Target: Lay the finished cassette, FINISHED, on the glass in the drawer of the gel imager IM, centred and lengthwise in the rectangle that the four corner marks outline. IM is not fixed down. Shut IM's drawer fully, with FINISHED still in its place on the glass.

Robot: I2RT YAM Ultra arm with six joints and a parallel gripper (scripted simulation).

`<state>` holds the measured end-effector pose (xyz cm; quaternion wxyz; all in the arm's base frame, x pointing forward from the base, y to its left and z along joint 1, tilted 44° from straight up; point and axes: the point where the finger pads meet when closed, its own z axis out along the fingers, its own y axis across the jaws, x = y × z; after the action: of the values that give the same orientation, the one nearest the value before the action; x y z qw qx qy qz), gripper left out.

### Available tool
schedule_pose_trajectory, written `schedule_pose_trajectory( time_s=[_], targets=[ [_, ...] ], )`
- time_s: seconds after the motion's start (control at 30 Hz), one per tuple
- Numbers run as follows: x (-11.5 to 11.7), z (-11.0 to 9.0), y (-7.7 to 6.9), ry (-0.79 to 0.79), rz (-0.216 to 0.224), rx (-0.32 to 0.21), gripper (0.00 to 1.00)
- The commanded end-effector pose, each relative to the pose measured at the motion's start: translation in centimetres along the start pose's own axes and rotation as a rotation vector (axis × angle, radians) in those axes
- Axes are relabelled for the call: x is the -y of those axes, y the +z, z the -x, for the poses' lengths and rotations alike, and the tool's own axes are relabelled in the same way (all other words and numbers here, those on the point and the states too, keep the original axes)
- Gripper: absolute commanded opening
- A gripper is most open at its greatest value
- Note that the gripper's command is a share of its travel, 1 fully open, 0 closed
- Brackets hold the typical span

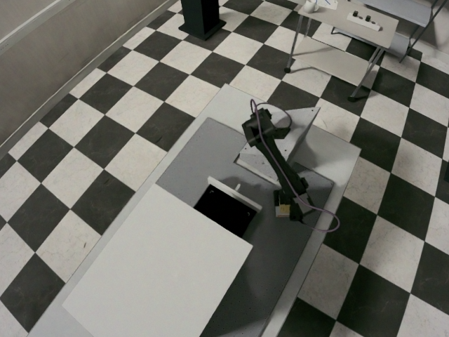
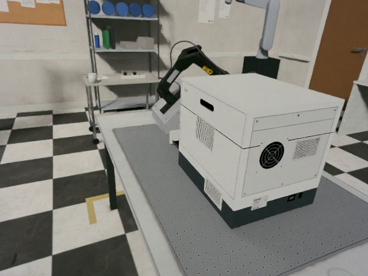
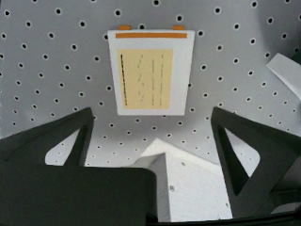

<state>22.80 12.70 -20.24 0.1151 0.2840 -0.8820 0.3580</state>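
The finished cassette FINISHED [image 3: 150,71] [image 1: 283,209], a white plate with a yellow window and an orange strip at its far end, lies flat on the perforated grey board [image 3: 56,56] [image 1: 203,152]. My gripper [image 3: 151,113] [image 1: 287,214] is open wide just above the cassette's near end and holds nothing. The gel imager IM [image 1: 156,261] [image 2: 252,133] is a large white box. Its drawer [image 1: 234,194] stands pulled out to the left of the cassette, and its black glass [image 1: 224,212] is bare. In the exterior view the imager hides most of the drawer, the cassette and the gripper.
A white sloped stand [image 1: 293,134] [image 2: 166,118] sits at the arm's base, behind the cassette. A white corner piece [image 3: 286,71] shows at the right in the wrist view. The arm's purple cable [image 1: 332,226] loops over the board's right edge. A trolley [image 2: 118,80] and shelves stand off the table.
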Motion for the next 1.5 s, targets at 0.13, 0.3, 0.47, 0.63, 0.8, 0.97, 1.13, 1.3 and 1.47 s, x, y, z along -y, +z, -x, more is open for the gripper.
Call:
schedule_pose_trajectory(
  time_s=[0.13,0.3,0.47,0.63,0.8,0.97,1.13,1.3,1.47],
  targets=[
    [-0.1,1.3,-1.9,0.024,0.019,0.043,1.00],
    [-0.1,1.3,-1.9,0.024,0.019,0.043,1.00],
    [-0.1,1.3,-1.9,0.024,0.019,0.043,1.00],
    [-0.1,1.3,-1.9,0.024,0.019,0.043,1.00],
    [-0.1,1.3,-1.9,0.024,0.019,0.043,1.00],
    [-0.1,1.3,-1.9,0.024,0.019,0.043,1.00],
    [-0.1,1.3,-1.9,0.024,0.019,0.043,1.00],
    [-0.1,1.3,-1.9,0.024,0.019,0.043,1.00],
    [-0.2,1.4,-0.1,0.022,0.013,0.032,1.00]
  ],
)
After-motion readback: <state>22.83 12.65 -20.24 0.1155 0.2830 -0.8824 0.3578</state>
